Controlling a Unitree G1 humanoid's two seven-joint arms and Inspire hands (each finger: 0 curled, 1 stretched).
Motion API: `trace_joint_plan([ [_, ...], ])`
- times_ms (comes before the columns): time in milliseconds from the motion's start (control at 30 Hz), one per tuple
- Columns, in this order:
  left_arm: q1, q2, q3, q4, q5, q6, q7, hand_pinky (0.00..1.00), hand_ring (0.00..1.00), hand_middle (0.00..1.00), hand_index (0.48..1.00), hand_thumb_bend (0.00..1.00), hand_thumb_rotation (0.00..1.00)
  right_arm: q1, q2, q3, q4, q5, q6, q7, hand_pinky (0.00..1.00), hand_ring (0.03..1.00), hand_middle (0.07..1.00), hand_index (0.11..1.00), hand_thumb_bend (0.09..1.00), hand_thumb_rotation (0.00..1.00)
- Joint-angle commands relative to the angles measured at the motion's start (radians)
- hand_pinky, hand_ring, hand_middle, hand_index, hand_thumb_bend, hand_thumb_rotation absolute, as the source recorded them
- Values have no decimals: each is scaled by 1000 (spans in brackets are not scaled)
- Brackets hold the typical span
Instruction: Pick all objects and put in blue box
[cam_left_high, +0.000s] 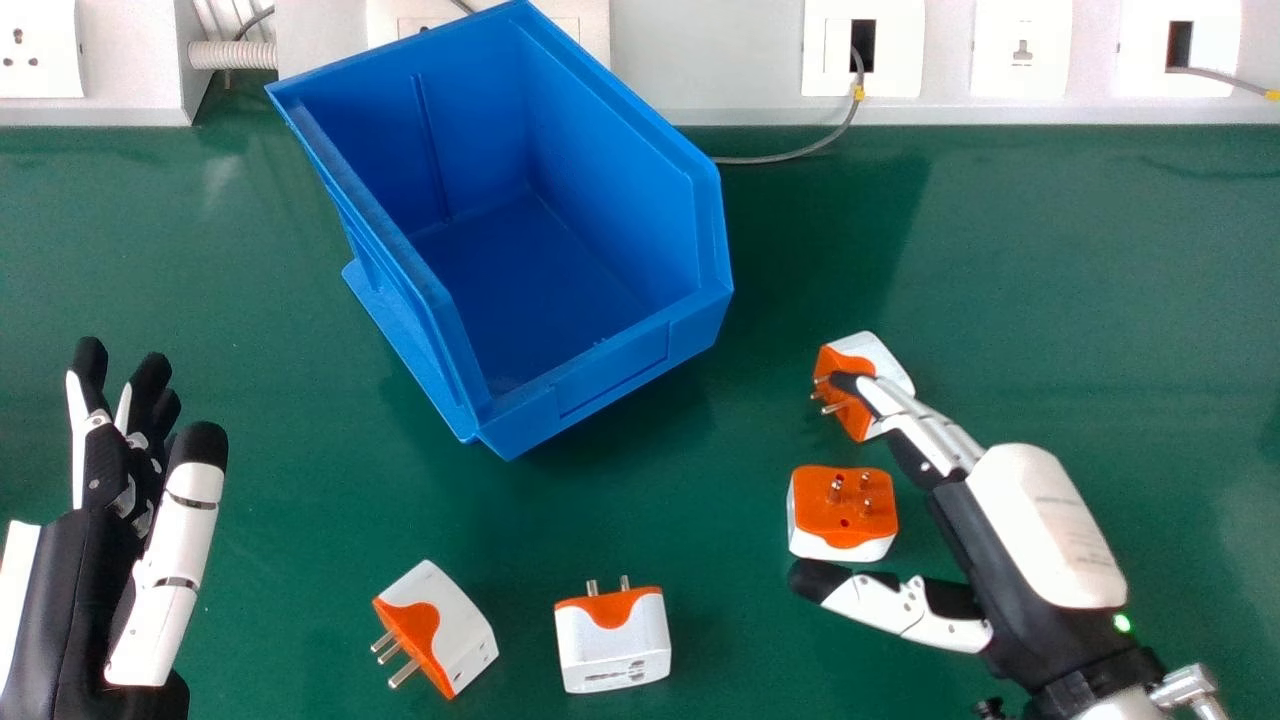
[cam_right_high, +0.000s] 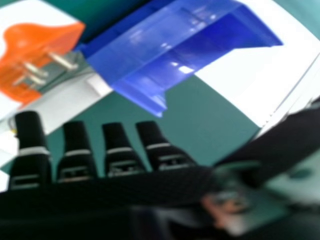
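In the head view the blue box (cam_left_high: 560, 250) stands at the back centre with nothing inside. My right hand (cam_left_high: 1040, 520) is at the right, open, its fingers over the upper right orange and white plug adapter (cam_left_high: 880, 355) and its thumb just below a second adapter (cam_left_high: 845, 505). Two more adapters, one tilted on its side (cam_left_high: 455, 625) and one with pins pointing away (cam_left_high: 615, 640), lie at the front. My left hand (cam_left_high: 180, 570) is open at the far left. In the right hand view, my right hand (cam_right_high: 117, 155) has straight fingers near an adapter (cam_right_high: 40, 45), with the blue box (cam_right_high: 165, 55) beyond.
A white panel (cam_left_high: 740, 60) with sockets runs along the table's back edge. A grey cable (cam_left_high: 800, 150) reaches behind the box. Green tabletop (cam_left_high: 1100, 300) shows at the right, and more lies between the left hand and the box.
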Motion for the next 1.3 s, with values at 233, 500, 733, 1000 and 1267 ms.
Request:
trace_joint_plan([
  [233, -8, 3, -2, -26, 15, -4, 8, 1000, 1000, 991, 963, 425, 728, 7, -33, -26, -85, 3, 15, -21, 742, 897, 926, 907, 609, 995],
  [500, -1, 0, -5, -38, 16, -1, 12, 1000, 1000, 991, 966, 423, 725, -14, -37, -12, -37, -2, 21, -10, 718, 878, 910, 887, 622, 999],
  [733, -1, 1, -2, -38, -3, 2, 5, 1000, 1000, 992, 965, 418, 735, -72, -33, 24, 64, -18, 27, -14, 713, 868, 904, 878, 618, 977],
  [1000, -6, 13, 7, -38, -7, -4, -5, 1000, 1000, 995, 968, 403, 735, -190, -31, 70, 247, -42, 49, -52, 701, 852, 889, 863, 607, 955],
  [1267, -4, 9, 10, -53, -17, 11, -2, 1000, 1000, 996, 968, 383, 727, -273, -41, 104, 361, -46, 57, -88, 683, 828, 871, 843, 601, 932],
])
